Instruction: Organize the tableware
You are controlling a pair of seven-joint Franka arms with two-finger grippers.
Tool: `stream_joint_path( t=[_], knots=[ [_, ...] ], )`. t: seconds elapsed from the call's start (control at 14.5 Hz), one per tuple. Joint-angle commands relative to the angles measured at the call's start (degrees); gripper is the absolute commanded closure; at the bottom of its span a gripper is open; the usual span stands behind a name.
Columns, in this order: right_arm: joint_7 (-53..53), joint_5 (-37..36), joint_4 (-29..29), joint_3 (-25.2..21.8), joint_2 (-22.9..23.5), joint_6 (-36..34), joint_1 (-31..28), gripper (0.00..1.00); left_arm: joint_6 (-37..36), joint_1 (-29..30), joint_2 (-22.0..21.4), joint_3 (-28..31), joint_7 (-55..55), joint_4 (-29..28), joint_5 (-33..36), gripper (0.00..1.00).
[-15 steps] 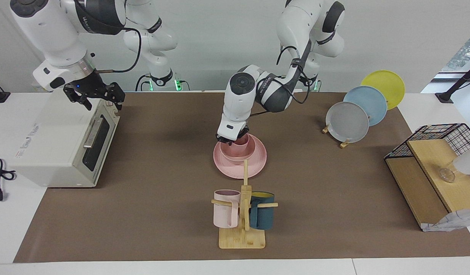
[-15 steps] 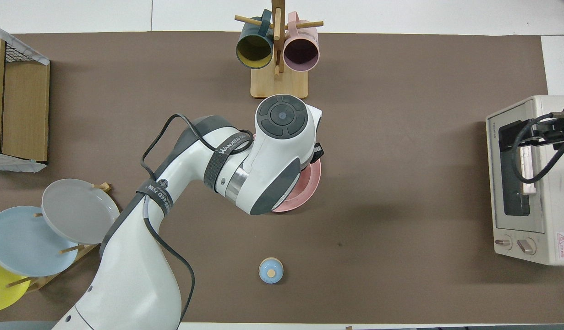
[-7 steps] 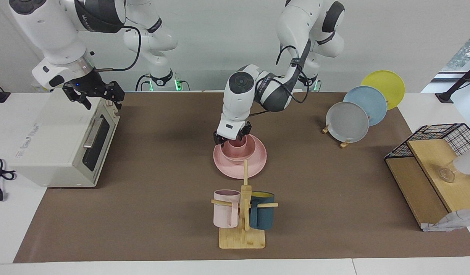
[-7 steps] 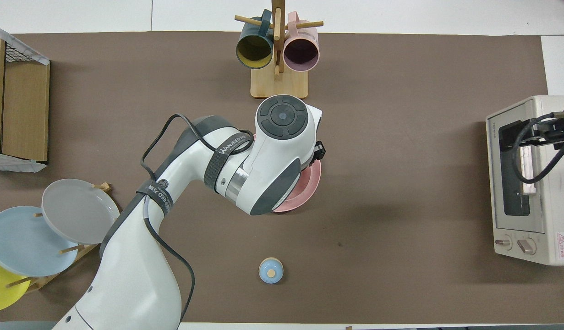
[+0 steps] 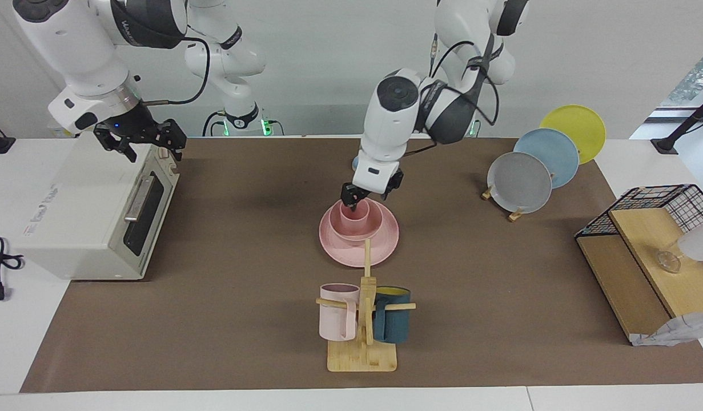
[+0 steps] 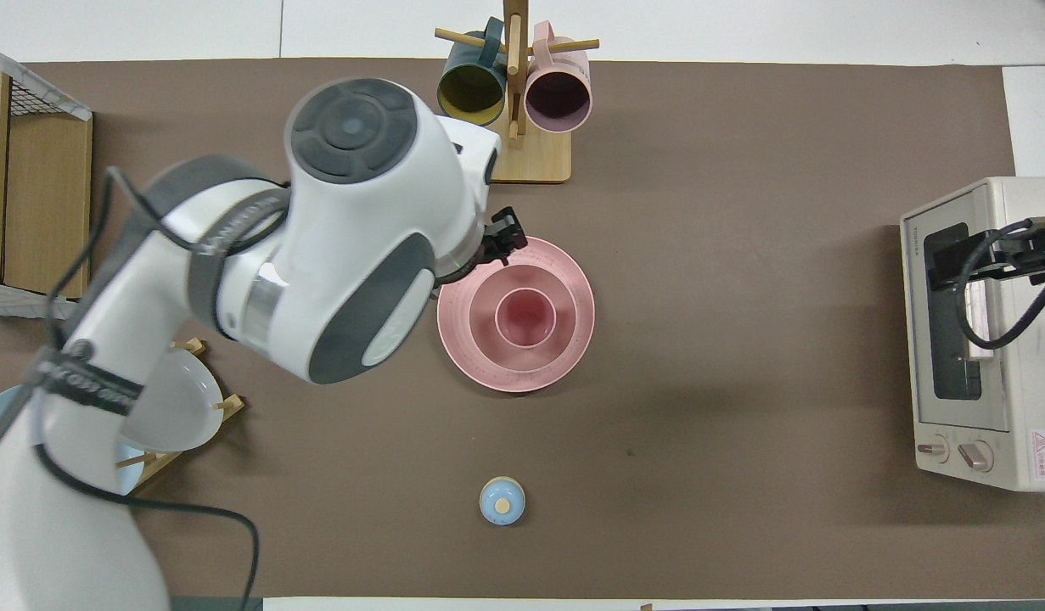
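The pink plate (image 5: 389, 235) lies mid-table, the pink bowl (image 5: 372, 226) sits on it, and the pink cup (image 5: 354, 212) stands upright in the bowl. The overhead view shows the same stack: plate (image 6: 578, 336), bowl (image 6: 522, 355), cup (image 6: 525, 317). My left gripper (image 5: 369, 193) is open and empty, raised just above the cup and bowl. In the overhead view the left gripper (image 6: 503, 234) shows at the plate's edge under the arm. My right gripper (image 5: 140, 141) hangs open and empty over the toaster oven (image 5: 88, 211); the right arm waits.
A wooden mug rack (image 5: 362, 342) with a pale pink mug (image 5: 337, 313) and a teal mug (image 5: 392, 322) stands farther from the robots than the plate. A rack holds grey (image 5: 519, 182), blue and yellow plates. A wooden shelf (image 5: 642, 268) stands at the left arm's end. A small blue knob (image 6: 502, 501) lies nearer the robots.
My left gripper let go of the cup, leaving it in the bowl, then rose and moved aside. The stack is now uncovered in the overhead view. The right arm barely moved.
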Motion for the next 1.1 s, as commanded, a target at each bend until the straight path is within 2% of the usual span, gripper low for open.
stream_joint_path(
  t=[0.0, 0.34, 0.55, 0.69, 1.03],
  knots=[
    [-1.7, 0.9, -0.1, 1.0, -0.7, -0.6, -1.5, 0.00, -4.1, 5.9, -4.8, -0.1, 8.0, -1.8, -0.3, 0.10],
    [-1.0, 1.2, -0.1, 0.7, -0.8, -0.4, -1.3, 0.00, -10.3, 20.5, -6.6, -0.1, 33.7, -1.8, 0.4, 0.09],
    [-1.1, 1.2, -0.5, 0.5, -1.2, -0.4, -1.3, 0.00, -10.4, 26.5, -7.6, 0.1, 44.1, -3.2, 0.5, 0.02],
    [-1.2, 1.3, -0.5, 0.5, -1.2, -0.4, -1.2, 0.00, -9.3, 28.5, -8.7, 0.1, 50.2, -5.1, 0.5, 0.00],
    [-1.3, 1.3, -0.6, 0.5, -1.3, -0.7, -1.2, 0.00, -9.7, 28.8, -8.7, 0.1, 50.0, -4.8, 0.5, 0.00]
  ],
)
